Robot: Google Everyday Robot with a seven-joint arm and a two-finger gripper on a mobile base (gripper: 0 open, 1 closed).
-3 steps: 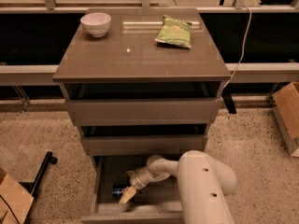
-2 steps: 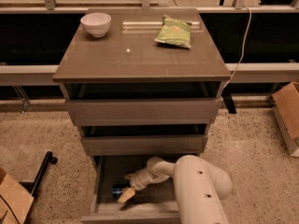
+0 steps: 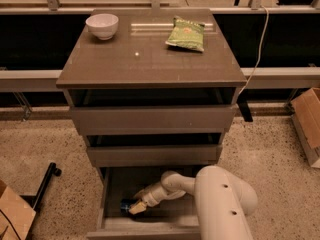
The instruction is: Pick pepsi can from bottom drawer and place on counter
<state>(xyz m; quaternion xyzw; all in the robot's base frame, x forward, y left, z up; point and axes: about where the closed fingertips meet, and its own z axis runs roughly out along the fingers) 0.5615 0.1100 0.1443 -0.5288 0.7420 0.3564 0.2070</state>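
Your arm [image 3: 175, 183] bends into the bottom drawer [image 3: 129, 184], hand [image 3: 137, 207] at the can [image 3: 126, 205] near its left wall; you cannot tell its grip. Bowl [image 3: 102, 25] and bag [image 3: 186, 33] sit at the counter's [image 3: 150, 59] back.

Grey-brown tabletop [image 3: 150, 59], white bowl [image 3: 102, 25], green bag [image 3: 186, 33]; cream hand [image 3: 137, 207] down in the brown drawer [image 3: 125, 184] at a dark blue can [image 3: 125, 205].

Hardly anything has moved. The gripper [image 3: 137, 207] is down in the bottom drawer [image 3: 112, 194], against the pepsi can [image 3: 126, 205], within a hair of where it was a second ago. Only the fingers have closed in and the thick white arm [image 3: 222, 204] has shifted, swaying slightly left and then back to the right.
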